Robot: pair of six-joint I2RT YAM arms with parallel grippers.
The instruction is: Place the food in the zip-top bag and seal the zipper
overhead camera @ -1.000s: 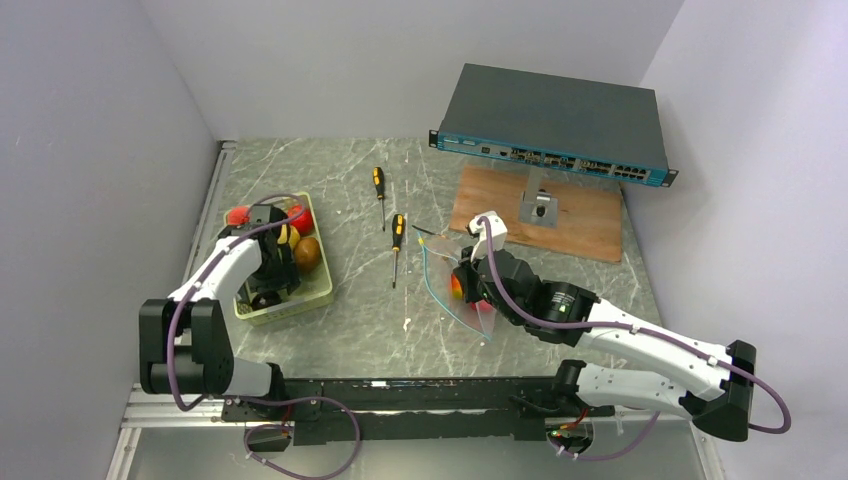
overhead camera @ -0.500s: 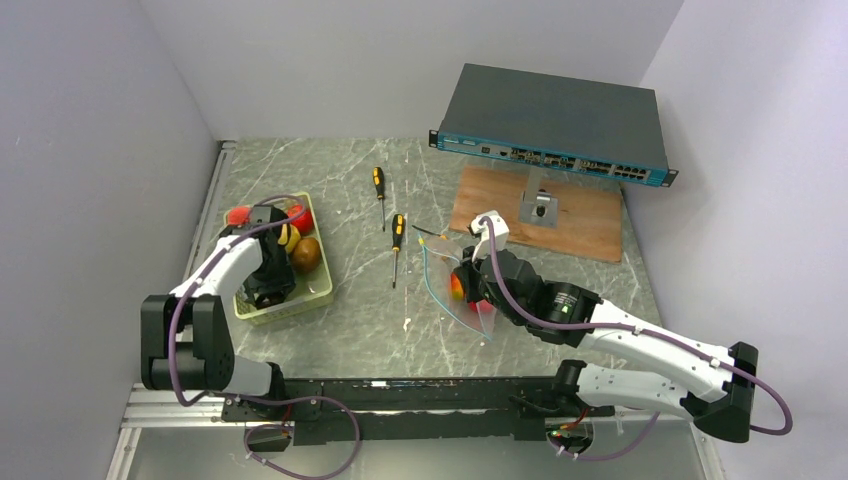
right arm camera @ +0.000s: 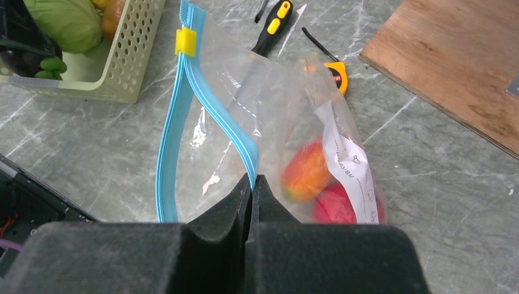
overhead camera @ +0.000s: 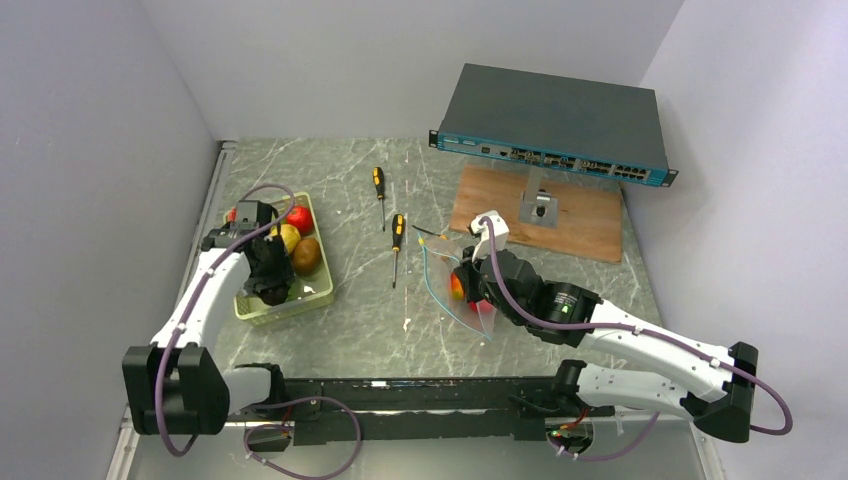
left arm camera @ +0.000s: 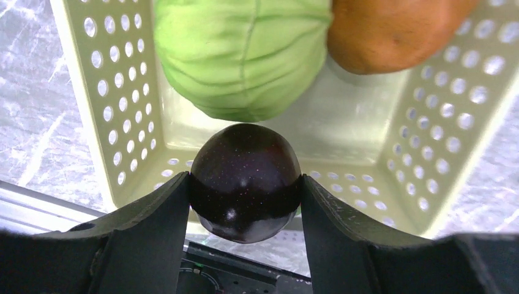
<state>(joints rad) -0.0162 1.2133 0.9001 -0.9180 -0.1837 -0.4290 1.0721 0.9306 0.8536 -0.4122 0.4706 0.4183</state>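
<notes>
Fingers of the left gripper were pictured from above closed on a dark purple fruit over the near end of the pale green tray, where a red fruit, a yellow fruit and a brown fruit lay; well apart to the right, the right gripper was shut on the mouth of the zip-top bag, which stood propped open on the marble table near two screwdrivers. From the left wrist, the round, glossy fruit was shown pinched across its widest part between both black fingers, clear of the tray floor, with a green fruit behind it. It was judged to be light, hard and slippery, so a squeeze off its middle could be expected to let it squirt out. From the right wrist, the pads were shown pressed flat together on the bag's near lip, on the teal zipper, well away from its yellow slider. An orange fruit and a second red fruit were already inside, and a tape measure was visible through the film. The bag was judged thin and limp, best held by its stiffer strip so that the mouth is not left to collapse.
</notes>
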